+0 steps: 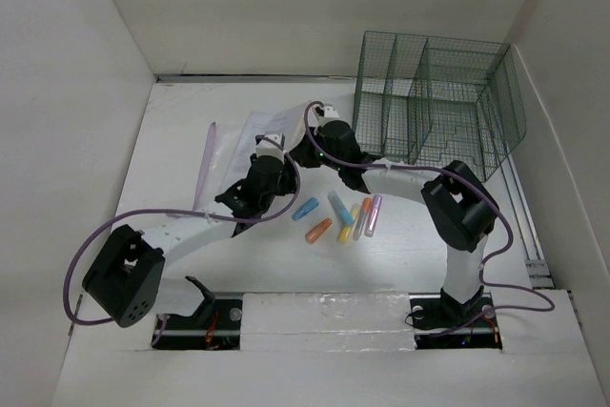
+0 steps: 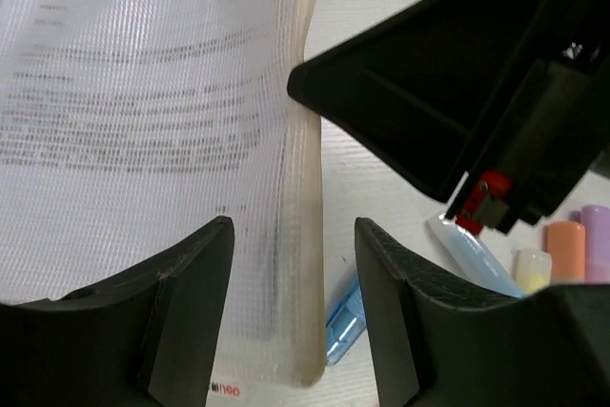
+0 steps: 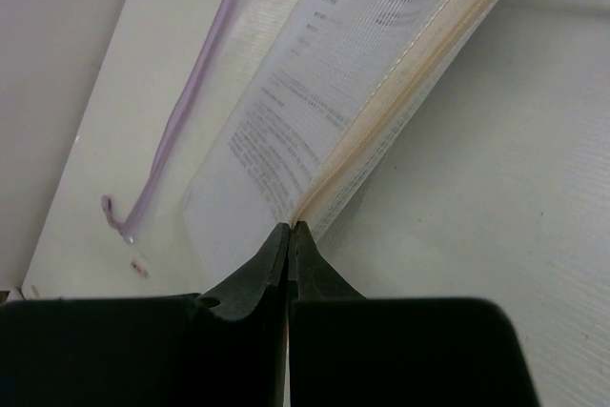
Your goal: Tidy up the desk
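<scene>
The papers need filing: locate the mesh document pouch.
Top view: the mesh document pouch lies left of centre on the desk, left of the green wire rack and beyond the row of markers.

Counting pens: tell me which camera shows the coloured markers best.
Top external: the whole cluster of markers lies unobstructed on the desk. Left wrist catches some, partly hidden; right wrist shows none, only the pouch.

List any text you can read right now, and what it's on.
Printed sheet in the mesh pouch: many lines of print, all too blurred to read.
Red mark at the pouch's bottom edge: too small to read.
Coloured markers: no label readable.
</scene>
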